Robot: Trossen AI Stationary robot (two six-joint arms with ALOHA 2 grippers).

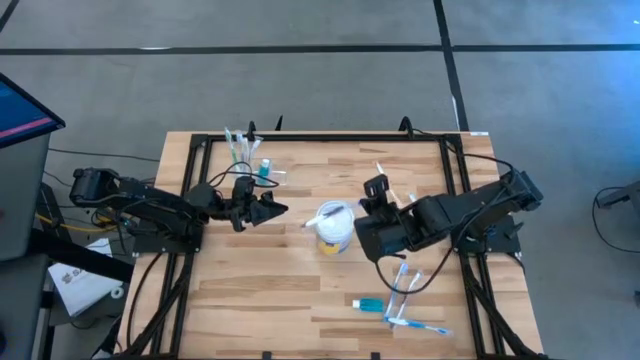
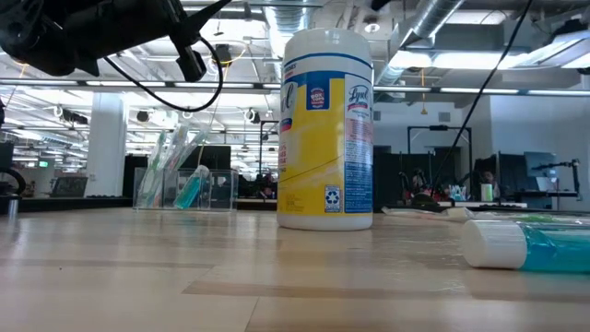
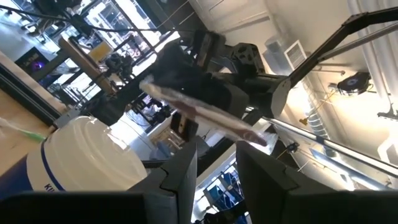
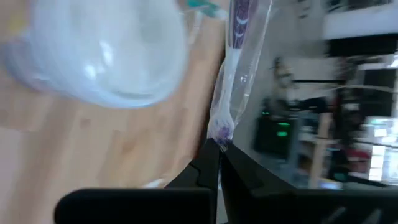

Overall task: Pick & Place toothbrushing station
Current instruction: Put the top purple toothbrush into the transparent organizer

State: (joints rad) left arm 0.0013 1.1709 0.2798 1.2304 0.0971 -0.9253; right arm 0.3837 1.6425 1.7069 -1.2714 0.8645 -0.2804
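Your right claw (image 4: 219,149) is pinched shut on the end of a wrapped toothbrush (image 4: 235,56), held up above the worktop (image 1: 260,280) just beside the white-lidded wipes tub (image 1: 333,228). Your left claw (image 1: 272,208) hangs in the air on the tub's other side, fingers partly apart with nothing between them, pointing toward the right arm. The clear toothbrush stand (image 1: 248,160) sits near the worktop's far edge on the left side, with toothbrushes and a teal tube in it. More wrapped toothbrushes (image 1: 405,305) and a teal tube (image 1: 368,303) lie near the front right.
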